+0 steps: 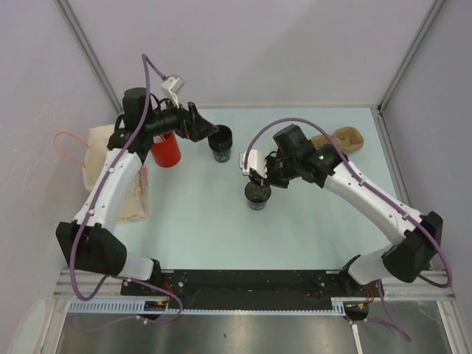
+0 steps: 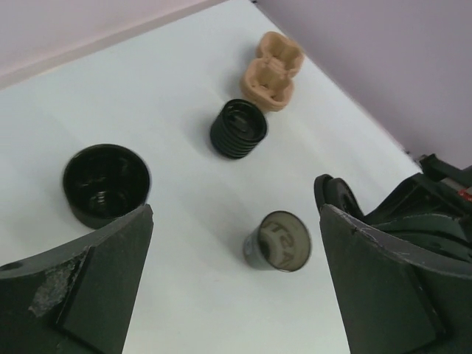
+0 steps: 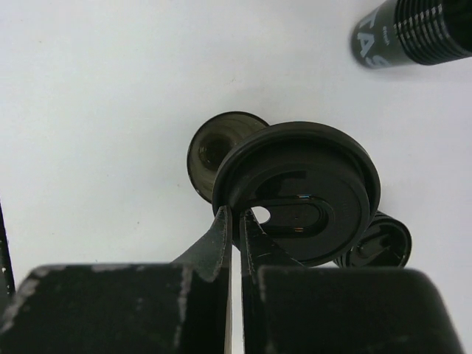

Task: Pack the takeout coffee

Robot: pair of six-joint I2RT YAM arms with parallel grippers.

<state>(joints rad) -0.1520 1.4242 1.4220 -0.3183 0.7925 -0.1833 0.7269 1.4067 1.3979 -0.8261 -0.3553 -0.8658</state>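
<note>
1. Red cup (image 1: 167,153): upright, far left on the table (image 1: 192,236); I see only part of it.
2. Cream paper bag (image 1: 94,153): standing at the table's left side, near the red cup. An orange loop handle (image 1: 66,140) sticks out to the left.
3. Tan moulded cup carrier (image 1: 346,138) (image 2: 273,70): far right on the table. I count two hollows, open side up.
4. Pale lilac wall panels (image 1: 243,44): left, far and right.
5. Black rail (image 1: 243,284): along the near edge.

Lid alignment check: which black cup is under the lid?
The cup with the brownish inside, under the lid in the right gripper; the other black cup stands by the left gripper.
</note>
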